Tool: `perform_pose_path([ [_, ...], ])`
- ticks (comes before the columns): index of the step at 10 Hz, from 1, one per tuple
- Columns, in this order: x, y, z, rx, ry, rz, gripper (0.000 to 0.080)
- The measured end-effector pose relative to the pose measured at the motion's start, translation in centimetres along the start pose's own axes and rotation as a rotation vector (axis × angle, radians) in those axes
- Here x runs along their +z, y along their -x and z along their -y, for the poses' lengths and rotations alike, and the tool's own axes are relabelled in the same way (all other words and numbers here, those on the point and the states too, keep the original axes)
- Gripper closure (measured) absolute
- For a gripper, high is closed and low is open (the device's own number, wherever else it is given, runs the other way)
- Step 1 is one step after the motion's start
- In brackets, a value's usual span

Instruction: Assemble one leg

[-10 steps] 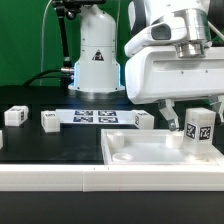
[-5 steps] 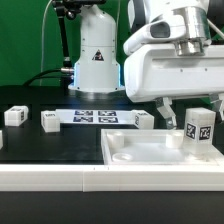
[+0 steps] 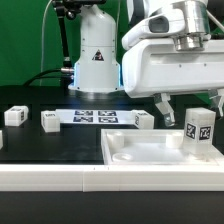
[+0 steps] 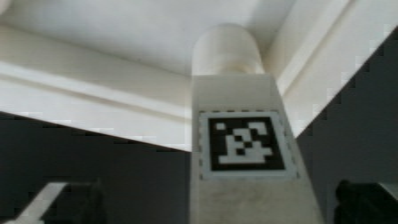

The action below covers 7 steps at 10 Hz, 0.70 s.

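Five legs: four legs (image 3: pixel 49 119) lie on the tabletop (image 3: pixel 60 148), the leg (image 3: pixel 199 133) stands on one panel (image 3: pixel 145 150); end effector (image 3: pixel 194 116) around its top, fingers apart.

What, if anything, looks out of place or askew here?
Nothing stands out. The leg stands upright near a corner of the white panel, just under the open claw. Nothing looks spilled or damaged.
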<state>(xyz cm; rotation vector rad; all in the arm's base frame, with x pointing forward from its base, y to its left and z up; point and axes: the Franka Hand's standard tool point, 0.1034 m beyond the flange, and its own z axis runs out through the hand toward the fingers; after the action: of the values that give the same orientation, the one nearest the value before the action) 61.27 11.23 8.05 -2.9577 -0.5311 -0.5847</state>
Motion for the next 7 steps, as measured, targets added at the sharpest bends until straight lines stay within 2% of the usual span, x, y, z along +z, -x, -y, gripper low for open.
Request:
perform_pose_path([
  [4,-0.2,-0.2,1.0,0.014,-0.083,0.239,0.0151],
  [5,-0.4,0.4,1.4,0.016,-0.114,0.328,0.0151],
  [6,-0.4,0.2,1.5,0.011,-0.135,0.389,0.0151],
  [7,-0.2,-0.4,1.2,0.008,-0.135,0.389,0.0151],
])
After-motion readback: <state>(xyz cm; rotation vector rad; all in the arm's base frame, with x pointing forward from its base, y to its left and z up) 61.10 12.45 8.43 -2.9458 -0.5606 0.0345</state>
